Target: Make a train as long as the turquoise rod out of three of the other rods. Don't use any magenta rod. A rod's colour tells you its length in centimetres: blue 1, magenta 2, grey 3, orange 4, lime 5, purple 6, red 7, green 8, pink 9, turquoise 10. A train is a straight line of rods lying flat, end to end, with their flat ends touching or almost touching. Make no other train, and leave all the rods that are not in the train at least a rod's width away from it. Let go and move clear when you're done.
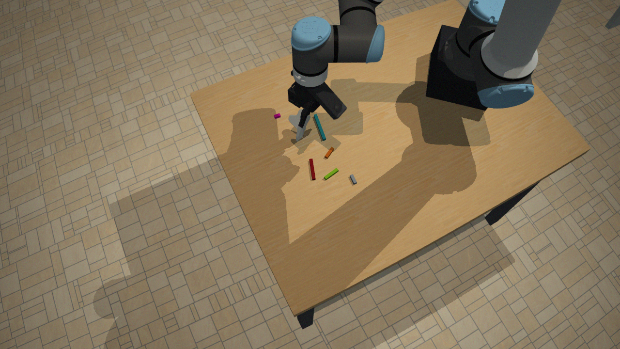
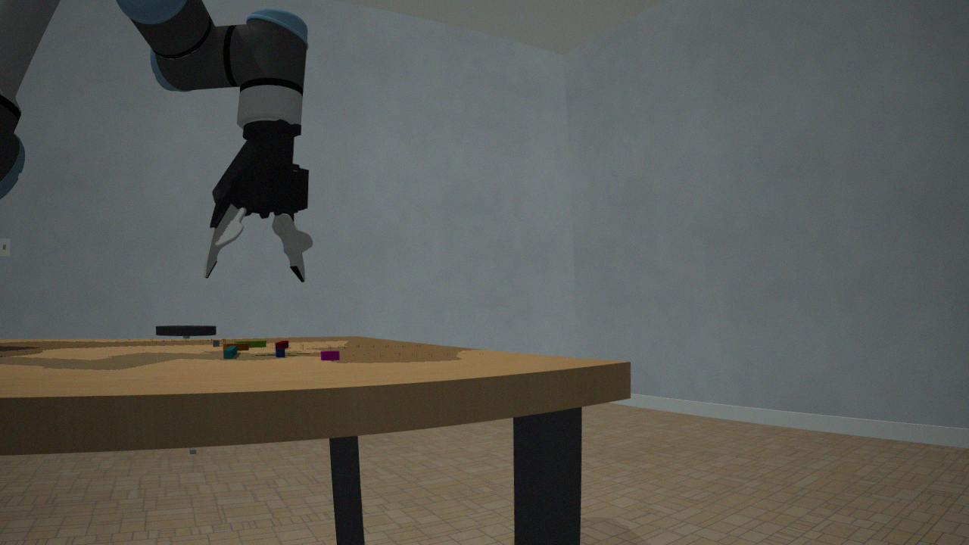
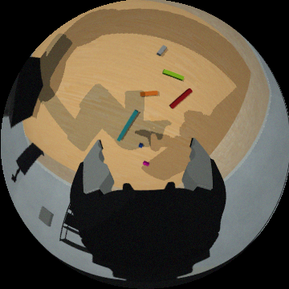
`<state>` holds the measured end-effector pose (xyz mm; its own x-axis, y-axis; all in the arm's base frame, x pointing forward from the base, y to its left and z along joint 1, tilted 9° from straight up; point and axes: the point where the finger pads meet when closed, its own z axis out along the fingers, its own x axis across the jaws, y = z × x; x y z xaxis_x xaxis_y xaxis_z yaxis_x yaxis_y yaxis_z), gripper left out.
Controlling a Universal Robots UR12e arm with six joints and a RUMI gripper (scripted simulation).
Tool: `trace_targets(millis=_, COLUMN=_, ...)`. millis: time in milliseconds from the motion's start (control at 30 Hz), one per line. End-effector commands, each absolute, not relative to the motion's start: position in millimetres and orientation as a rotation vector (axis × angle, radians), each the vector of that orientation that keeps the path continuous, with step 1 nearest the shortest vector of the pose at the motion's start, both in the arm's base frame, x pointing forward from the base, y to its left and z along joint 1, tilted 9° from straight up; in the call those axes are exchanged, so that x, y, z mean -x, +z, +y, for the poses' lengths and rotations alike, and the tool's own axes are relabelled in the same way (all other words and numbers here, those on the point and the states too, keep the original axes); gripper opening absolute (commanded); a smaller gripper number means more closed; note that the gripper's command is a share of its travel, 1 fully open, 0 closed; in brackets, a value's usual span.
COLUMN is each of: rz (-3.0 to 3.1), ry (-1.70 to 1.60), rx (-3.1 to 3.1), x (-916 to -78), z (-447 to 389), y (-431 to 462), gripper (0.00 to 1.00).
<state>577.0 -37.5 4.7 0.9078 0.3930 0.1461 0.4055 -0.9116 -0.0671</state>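
We are hovering our two-jaw gripper [image 2: 253,274], spread wide and empty, above the small blue rod [image 3: 140,145] near the wooden table's [image 1: 433,216] left edge, beside the long turquoise rod [image 1: 319,127]; next we judge descending onto blue.

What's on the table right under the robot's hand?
Under the open, empty hand lie the small blue rod and, nearby, the magenta rod. In the top view the hand covers the blue rod.
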Motion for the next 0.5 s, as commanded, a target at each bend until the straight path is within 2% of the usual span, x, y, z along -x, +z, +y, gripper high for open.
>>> trace_targets(millis=0, rz=-0.373, ry=-0.183, rx=3.014, x=-576.0, z=-28.5, y=4.8, gripper=1.00)
trace_targets(millis=467, rz=0.269, ry=-0.146, rx=3.004, x=-571.9, z=-7.0, y=3.3, gripper=1.00)
